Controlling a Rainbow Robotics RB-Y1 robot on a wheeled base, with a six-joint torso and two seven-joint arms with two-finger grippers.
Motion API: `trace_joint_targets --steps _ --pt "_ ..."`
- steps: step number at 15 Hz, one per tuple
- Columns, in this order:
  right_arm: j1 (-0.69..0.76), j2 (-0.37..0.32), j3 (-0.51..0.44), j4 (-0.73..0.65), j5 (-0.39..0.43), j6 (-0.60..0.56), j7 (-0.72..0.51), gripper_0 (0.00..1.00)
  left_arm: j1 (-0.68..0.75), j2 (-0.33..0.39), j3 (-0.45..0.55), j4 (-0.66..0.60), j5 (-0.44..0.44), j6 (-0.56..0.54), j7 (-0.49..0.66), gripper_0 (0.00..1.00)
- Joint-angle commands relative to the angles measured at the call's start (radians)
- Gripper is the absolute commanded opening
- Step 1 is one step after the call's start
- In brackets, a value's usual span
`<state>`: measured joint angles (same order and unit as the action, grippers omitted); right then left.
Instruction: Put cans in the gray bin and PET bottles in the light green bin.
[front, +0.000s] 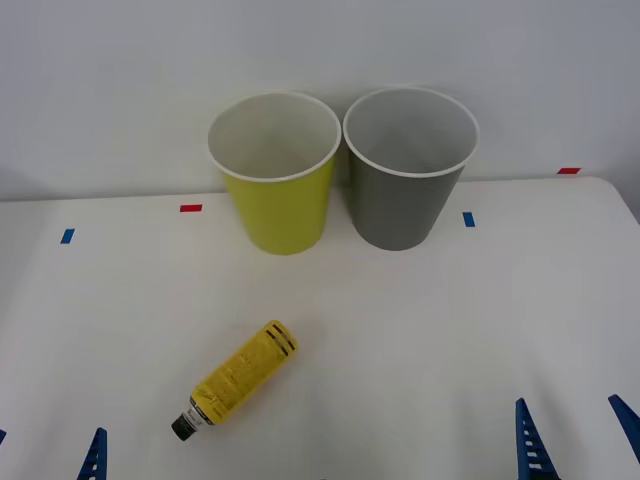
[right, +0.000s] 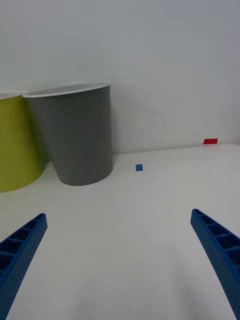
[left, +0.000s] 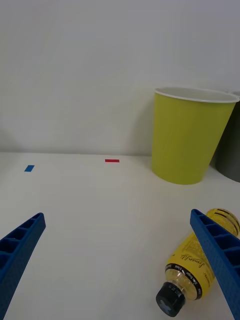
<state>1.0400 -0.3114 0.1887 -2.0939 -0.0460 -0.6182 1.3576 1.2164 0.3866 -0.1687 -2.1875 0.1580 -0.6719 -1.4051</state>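
Bottle (front: 237, 379) lying on table (front: 450, 330); green bin (front: 276, 170), gray bin (front: 409, 165) empty; both jaws wide.

The small PET bottle (front: 238, 378) lies on its side on the white table. It has a yellow label with dark print and a black cap. It lies well below and beyond the blue fingers (left: 220, 260) of the left gripper. The light green bin (front: 275, 175) and the gray bin (front: 408, 170) stand upright, side by side, far beyond the fingers.

A white table (front: 420, 330) has small red tape bits (front: 190, 208) and blue tape bits (front: 468, 219) stuck on it.
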Motion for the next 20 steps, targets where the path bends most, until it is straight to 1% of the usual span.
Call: trace_joint_targets --steps 1,20 --pt "0.0 0.0 0.0 0.0 0.0 0.0 0.0 1.0 0.0 0.0 0.0 0.0 0.0 0.0 0.0 1.0" --pt "0.0 0.0 0.0 0.0 0.0 0.0 0.0 1.0 0.0 0.0 0.0 0.0 0.0 0.0 0.0 1.0"
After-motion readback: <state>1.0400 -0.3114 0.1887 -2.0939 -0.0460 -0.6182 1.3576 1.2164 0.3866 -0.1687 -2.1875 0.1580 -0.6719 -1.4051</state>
